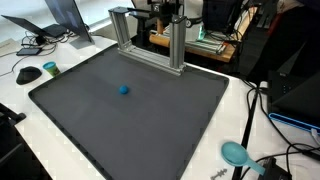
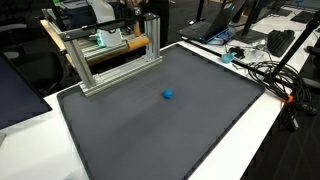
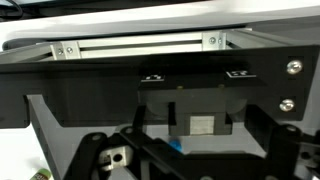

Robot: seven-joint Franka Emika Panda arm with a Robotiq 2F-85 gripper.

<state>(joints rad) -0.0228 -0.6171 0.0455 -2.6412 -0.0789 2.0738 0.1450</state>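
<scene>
A small blue ball (image 1: 124, 89) (image 2: 167, 95) lies alone near the middle of a dark grey mat (image 1: 150, 130) (image 2: 190, 140). Along the mat's far edge stands an aluminium frame (image 1: 150, 45) (image 2: 110, 60). The arm is behind that frame and mostly hidden in both exterior views. In the wrist view my gripper (image 3: 190, 152) shows as dark linkages spread wide at the bottom, open, with nothing between them. A speck of blue (image 3: 178, 146) shows in the gap, below a dark block, and an aluminium rail (image 3: 140, 45) crosses the top.
The mat lies on a white table (image 1: 30, 140). A mouse (image 1: 28, 74), a small tub with a teal lid (image 1: 50, 68) and a laptop (image 1: 65, 15) sit at one corner. Cables (image 1: 262, 110) (image 2: 265, 72) and a teal scoop-like object (image 1: 236, 152) lie along another side.
</scene>
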